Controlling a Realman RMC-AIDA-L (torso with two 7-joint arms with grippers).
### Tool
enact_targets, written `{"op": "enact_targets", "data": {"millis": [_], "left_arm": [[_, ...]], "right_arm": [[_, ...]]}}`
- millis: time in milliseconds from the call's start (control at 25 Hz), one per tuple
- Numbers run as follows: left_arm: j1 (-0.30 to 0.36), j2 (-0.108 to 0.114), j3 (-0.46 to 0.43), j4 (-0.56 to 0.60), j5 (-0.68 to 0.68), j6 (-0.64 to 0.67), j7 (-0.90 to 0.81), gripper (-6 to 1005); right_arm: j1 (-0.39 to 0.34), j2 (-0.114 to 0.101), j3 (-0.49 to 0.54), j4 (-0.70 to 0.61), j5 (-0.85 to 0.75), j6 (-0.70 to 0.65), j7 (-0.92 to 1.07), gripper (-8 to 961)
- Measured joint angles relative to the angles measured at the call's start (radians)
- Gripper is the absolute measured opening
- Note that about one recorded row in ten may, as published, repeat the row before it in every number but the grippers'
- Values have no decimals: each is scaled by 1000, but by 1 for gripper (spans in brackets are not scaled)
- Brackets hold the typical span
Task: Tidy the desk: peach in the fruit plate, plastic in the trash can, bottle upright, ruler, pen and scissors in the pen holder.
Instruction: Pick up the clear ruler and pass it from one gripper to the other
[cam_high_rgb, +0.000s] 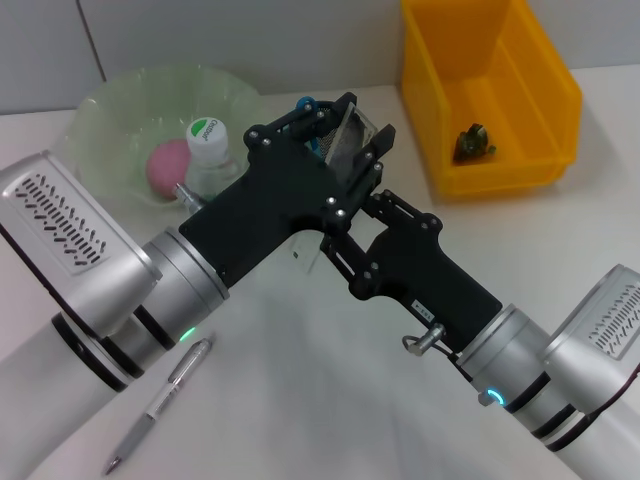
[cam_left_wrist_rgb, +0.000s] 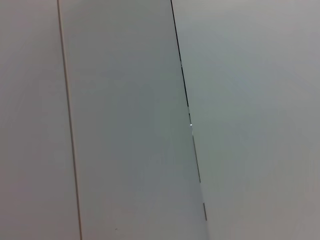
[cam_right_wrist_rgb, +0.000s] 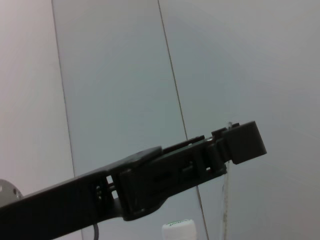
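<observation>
- Head view: even, diffuse room light from overhead; white desk (cam_high_rgb: 300, 400) bright, not blown out.
- Soft, faint shadows only, beside the pen (cam_high_rgb: 160, 405) and under the crossed black arms near it.
- Mild glare on the silver arm casings either side of the pen; yellow bin (cam_high_rgb: 490, 95) saturated, its inside wall shaded.
- Green plate (cam_high_rgb: 160, 110) translucent, slightly hazy.
- Left wrist view: flat grey wall panels (cam_left_wrist_rgb: 125, 125), low contrast, soft.
- Right wrist view: black gripper (cam_right_wrist_rgb: 150, 182) silhouetted dark against the pale wall, detail lost, edges slightly blurred.

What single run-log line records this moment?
left hand: over pen holder | right hand: alongside | peach: in fruit plate | bottle: upright | pen: on desk
</observation>
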Motion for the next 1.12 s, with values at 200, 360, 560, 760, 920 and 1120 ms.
{"op": "enact_targets", "data": {"millis": [200,360,560,760,920,1120], "left_arm": [[-1,0,3,0,-1,1,-1,393],[-1,0,3,0,-1,1,-1,393],[-5,0,11,-8,-2,1,-2,392],[-5,0,13,-11,-3,3,-2,392],[-5,0,13,-11,-3,4,-2,392],[-6,0,13,-14,-3,7,-2,392]], "right_arm": [[2,0,-1,0,-9,1,0,477],[0,0,2,0,-21,1,0,394],[0,0,3,6,-23,-2,1,350],[-4,0,14,8,-23,-5,1,201],[-4,0,15,8,-23,-1,1,186],[-5,0,15,10,-23,-2,2,173]]}}
